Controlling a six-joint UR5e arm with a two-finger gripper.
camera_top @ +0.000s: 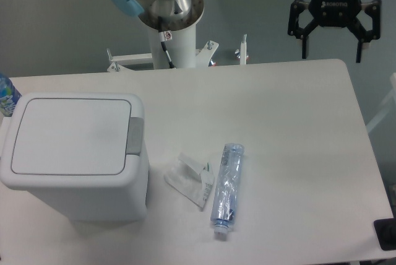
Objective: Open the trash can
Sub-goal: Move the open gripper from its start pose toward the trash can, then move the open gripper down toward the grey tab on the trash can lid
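a: where's the trash can (74, 156)?
b: at the desk's (291, 122) left edge, towards the front corner. its flat lid (69, 135) is shut, and the grey button strip (135, 135) runs along the rim's right side.
a: and the gripper (331, 45)?
b: above the desk's far right corner, well apart from the bin, its 2 fingers spread wide and nothing between them.
a: what else is on the desk?
b: 1 crushed plastic bottle (226, 189) lying near the front edge, cap end towards that edge, with a crumpled white wrapper (190, 179) touching its left side. another bottle (7, 95) peeks in at the left edge behind the bin.
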